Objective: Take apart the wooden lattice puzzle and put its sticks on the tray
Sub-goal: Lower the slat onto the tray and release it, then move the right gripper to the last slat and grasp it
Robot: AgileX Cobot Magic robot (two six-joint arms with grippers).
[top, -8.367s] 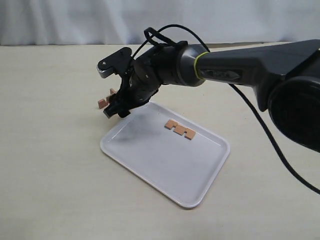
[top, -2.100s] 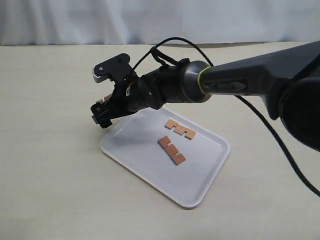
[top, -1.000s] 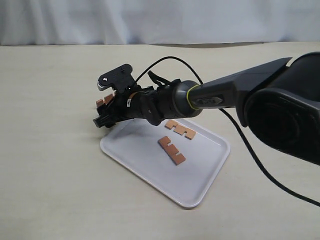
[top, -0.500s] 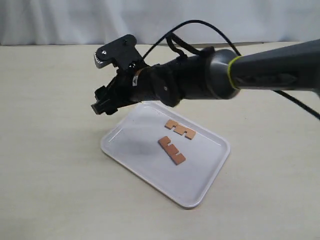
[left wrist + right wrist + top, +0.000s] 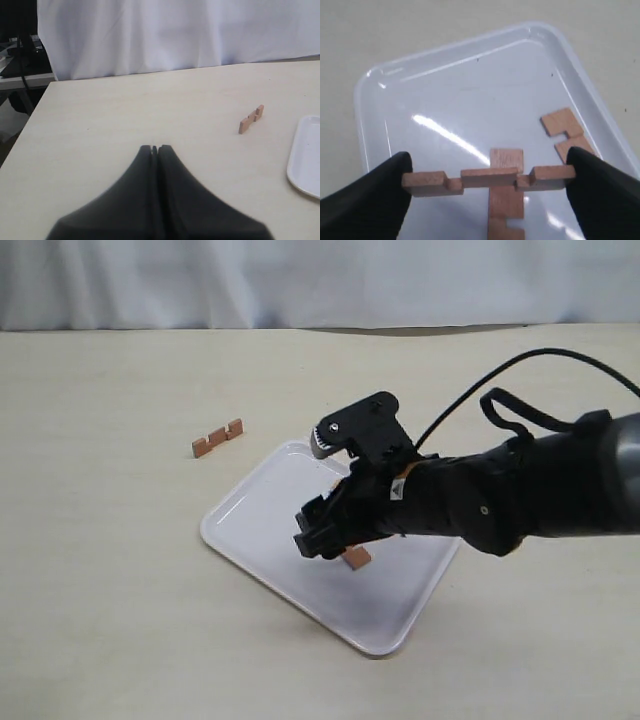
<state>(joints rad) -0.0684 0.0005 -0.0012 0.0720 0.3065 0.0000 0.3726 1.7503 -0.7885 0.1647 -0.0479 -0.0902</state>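
- Wooden stick (image 5: 487,179), pinched endwise in the right gripper (image 5: 318,538), has come off the table to hover over the tray (image 5: 245,535), above two sticks (image 5: 505,205) already down.
- Last stick (image 5: 218,438) waits at the tray's ten o'clock; left gripper (image 5: 155,150) closed, empty.

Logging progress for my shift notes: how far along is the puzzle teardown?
Done: two sticks already lie on the tray. In hand: the right tool holds a third stick over the tray. Left: release it, then fetch the last stick from the table.
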